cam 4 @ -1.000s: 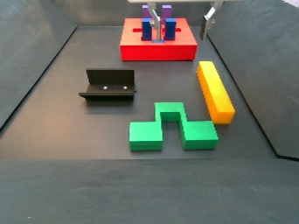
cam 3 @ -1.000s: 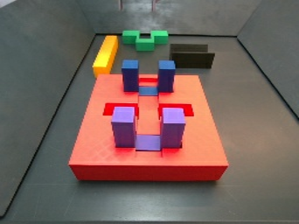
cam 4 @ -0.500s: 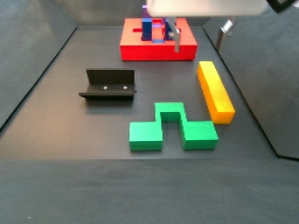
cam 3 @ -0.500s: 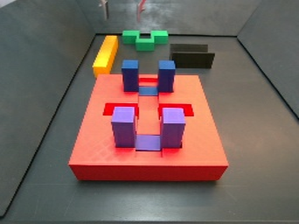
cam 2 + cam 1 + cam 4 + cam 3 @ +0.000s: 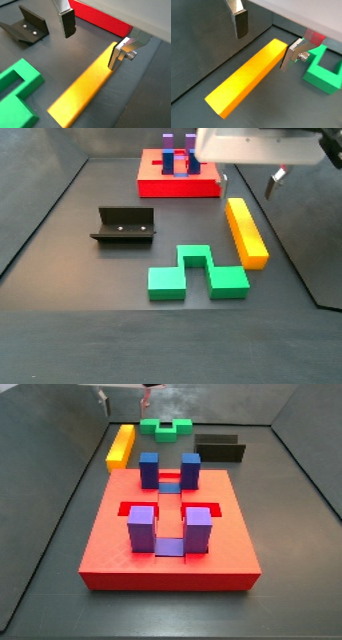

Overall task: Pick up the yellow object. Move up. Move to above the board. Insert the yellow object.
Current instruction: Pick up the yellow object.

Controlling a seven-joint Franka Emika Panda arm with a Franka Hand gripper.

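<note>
The claw (image 5: 264, 36) hangs above the yellow object (image 5: 247, 76) with its two silver fingers spread wide apart and nothing between them. In both wrist views one finger (image 5: 66, 23) sits off one long side of the bar and the other finger (image 5: 123, 52) stands at the bar's opposite long edge, near a different end in each view. That second finger does not touch the bar. In a side view the claw (image 5: 250, 174) shows up high, over the bar's end nearest the board, clear of the table (image 5: 80, 238).

The yellow object (image 5: 245, 230) lies flat on the table, its length running away from the board (image 5: 179, 185), with its near end just past the board's corner and apart from it. The green notched block (image 5: 197, 274) lies just beside the bar's far end, on the fixture side; the wrist views show a strip of bare table between block and bar. The dark fixture (image 5: 124, 225) stands farther off on that same side, well apart from the bar.

On the board (image 5: 170, 549), pairs of upright blue blocks (image 5: 168, 470) and purple blocks (image 5: 170, 528) stand. A black block (image 5: 221, 448) lies beyond the board, beside the green block (image 5: 167, 428).
</note>
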